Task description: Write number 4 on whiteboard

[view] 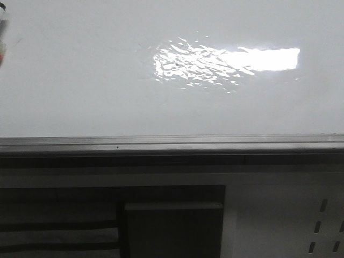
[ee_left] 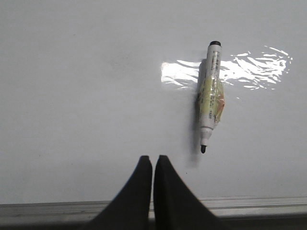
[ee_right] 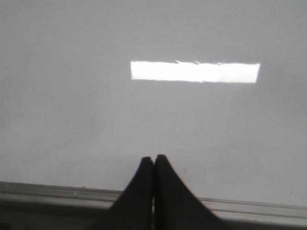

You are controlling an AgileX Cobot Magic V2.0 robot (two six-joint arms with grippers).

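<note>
The whiteboard (view: pixel 80 80) fills the upper part of the front view, glossy white-grey with a bright rectangular light reflection. No number 4 shows on it in any view. A marker (ee_left: pixel 210 96) with a white body, a yellow label and a bare black tip lies flat on the whiteboard (ee_left: pixel 72 96). My left gripper (ee_left: pixel 153 158) is shut and empty, short of the marker's tip and to one side of it. My right gripper (ee_right: pixel 154 157) is also shut and empty, over bare whiteboard (ee_right: pixel 72 120) just inside the board's edge. Neither gripper appears in the front view.
A grey metal rail (view: pixel 172 142) runs along the board's near edge and shows under both grippers (ee_left: pixel 268 203) (ee_right: pixel 48 191). Below it sit a dark box (view: pixel 172 226) and a white perforated panel (view: pixel 322 220). A sliver of the marker (view: pixel 2 37) shows at the far left.
</note>
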